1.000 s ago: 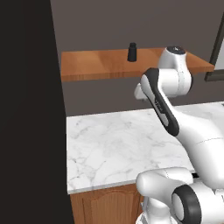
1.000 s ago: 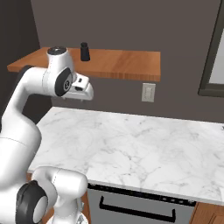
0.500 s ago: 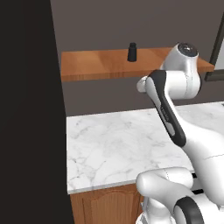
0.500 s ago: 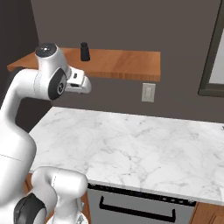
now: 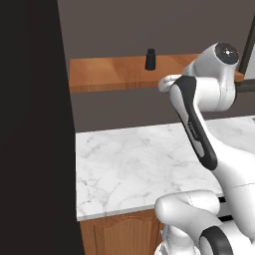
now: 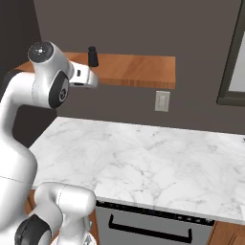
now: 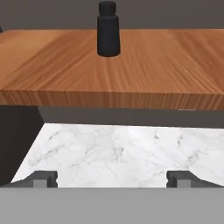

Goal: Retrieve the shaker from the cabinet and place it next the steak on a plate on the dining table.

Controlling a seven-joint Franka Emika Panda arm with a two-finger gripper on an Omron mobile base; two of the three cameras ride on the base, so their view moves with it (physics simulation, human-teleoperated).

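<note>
The small black shaker [image 7: 108, 29] stands upright about midway back on the orange-brown cabinet shelf [image 7: 153, 65], also seen as the shaker [image 5: 150, 59] and shaker [image 6: 93, 56] on the shelf [image 6: 134, 69]. My gripper [image 7: 111, 179] is open with nothing between its fingers. It hangs in front of the shelf's front edge and a little below the board, facing the shaker, which is still well ahead. The steak, plate and dining table are out of view.
A white marble counter [image 6: 143, 158] lies under the shelf, with a brown cabinet front [image 5: 119, 234] below it. A wall outlet [image 6: 162, 101] sits under the shelf's right end. A tall dark block [image 5: 30, 124] stands at the left, and a dark window frame [image 6: 234, 57] at the right.
The arm has lifted and the hand has risen toward the shelf's front edge. The shaker has not moved.
</note>
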